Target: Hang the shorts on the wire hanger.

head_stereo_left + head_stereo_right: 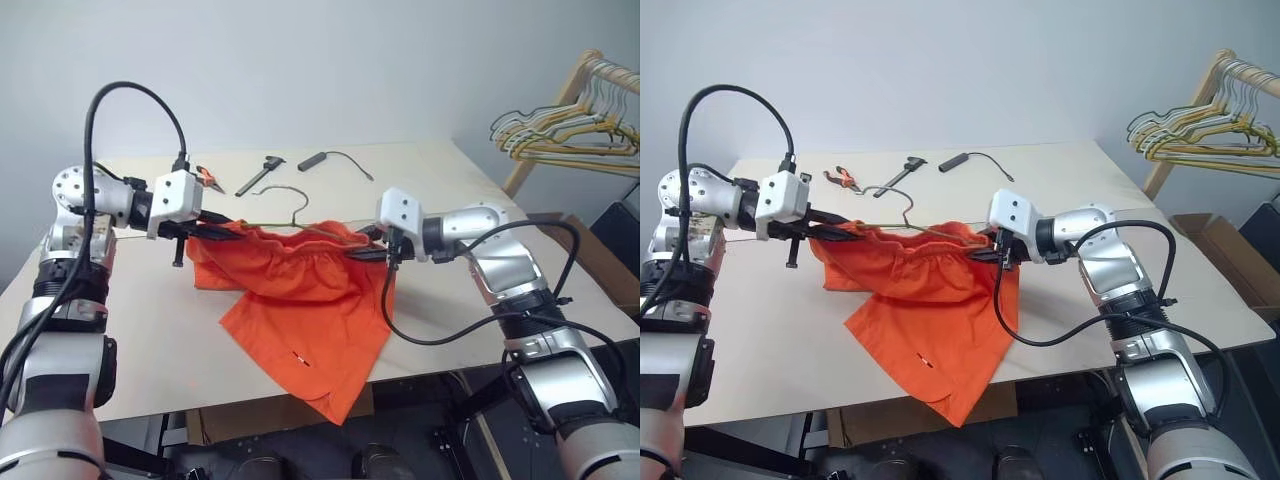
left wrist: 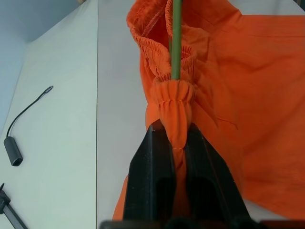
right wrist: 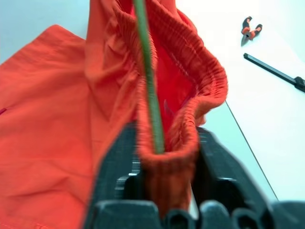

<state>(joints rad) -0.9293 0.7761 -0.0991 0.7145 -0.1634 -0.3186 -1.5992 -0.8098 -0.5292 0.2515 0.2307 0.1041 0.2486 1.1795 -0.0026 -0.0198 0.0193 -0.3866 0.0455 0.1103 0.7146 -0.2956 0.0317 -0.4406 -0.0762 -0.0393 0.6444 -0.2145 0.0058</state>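
Shorts: we are seeing the shorts (image 1: 300,300) stretched by the waistband between both grippers above the table (image 1: 120,360), one leg trailing over the near edge.
Wire hanger: the wire hanger (image 1: 296,205) is lying along the waistband, its hook rising behind the fabric toward the far side of the table.
Left gripper: the left gripper (image 2: 177,148) is showing its jaws clamped on a bunched fold of waistband; from the head views we are seeing it (image 1: 205,232) at the shorts' left end.
Right gripper: the right gripper (image 3: 164,157) is showing its jaws pressed against gathered waistband, with the green wire running into the fold between them.
Wrist views adding: they are showing the wire lying inside the waistband channel, which the head views are not making clear.
Head views adding: the pliers (image 1: 845,178), a black tool (image 1: 902,172), a black cable (image 1: 975,160) and the bunched hangers (image 1: 1200,130) on a rack at the right.
Hidden: the hanger's lower bar is being covered by fabric; we cannot tell whether either jaw pair is pinching the wire itself.
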